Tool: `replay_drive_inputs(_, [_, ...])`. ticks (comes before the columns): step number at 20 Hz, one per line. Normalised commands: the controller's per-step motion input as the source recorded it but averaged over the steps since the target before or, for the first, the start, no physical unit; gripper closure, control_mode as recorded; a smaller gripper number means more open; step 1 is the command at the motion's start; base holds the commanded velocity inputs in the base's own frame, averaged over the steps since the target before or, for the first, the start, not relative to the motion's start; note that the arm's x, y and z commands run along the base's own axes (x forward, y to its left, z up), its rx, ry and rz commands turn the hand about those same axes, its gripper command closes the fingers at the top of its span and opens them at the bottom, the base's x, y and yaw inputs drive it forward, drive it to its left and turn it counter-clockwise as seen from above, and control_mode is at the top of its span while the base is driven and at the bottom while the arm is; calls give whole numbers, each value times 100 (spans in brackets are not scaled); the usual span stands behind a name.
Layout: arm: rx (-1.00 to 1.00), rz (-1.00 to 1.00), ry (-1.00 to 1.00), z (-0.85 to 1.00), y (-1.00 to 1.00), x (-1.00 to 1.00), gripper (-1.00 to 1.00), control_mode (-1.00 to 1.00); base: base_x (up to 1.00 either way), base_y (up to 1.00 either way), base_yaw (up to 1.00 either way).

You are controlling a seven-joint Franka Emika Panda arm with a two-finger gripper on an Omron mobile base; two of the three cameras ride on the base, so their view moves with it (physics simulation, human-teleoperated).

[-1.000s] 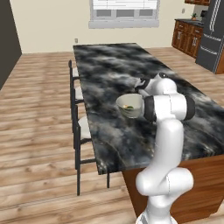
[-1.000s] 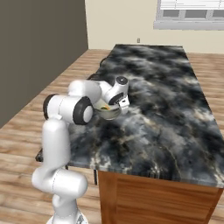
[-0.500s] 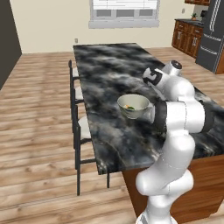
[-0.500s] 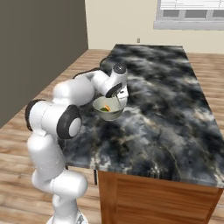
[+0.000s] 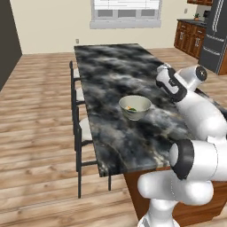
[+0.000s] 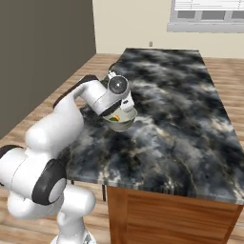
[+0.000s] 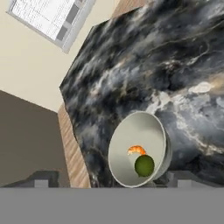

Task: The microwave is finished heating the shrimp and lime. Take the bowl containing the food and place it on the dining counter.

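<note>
your bowl (image 5: pixel 135 107) sits on the long marbled stone counter (image 5: pixel 111 75), wood floor around. glazed inside, it holds the round lime (image 7: pixel 144 166) and curved shrimp (image 7: pixel 136 150). you can't tell the gripper's (image 5: pixel 163 78) opening.

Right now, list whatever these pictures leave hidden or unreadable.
- Gripper state: in the hand view the finger tips are barely visible at the bottom edge, so open or shut is unclear.
- Bowl: right base view, the arm covers part of its far rim.
- Shrimp and lime: mere specks in the left base view.
</note>
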Motion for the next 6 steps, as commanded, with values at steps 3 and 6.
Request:
replay_drive_inputs(3, [-20, 9, -42, 40, 34, -100, -100, -100, 0, 0, 0])
replay_drive_inputs(6, [-23, 8, -36, 29, 44, -100, -100, -100, 0, 0, 0])
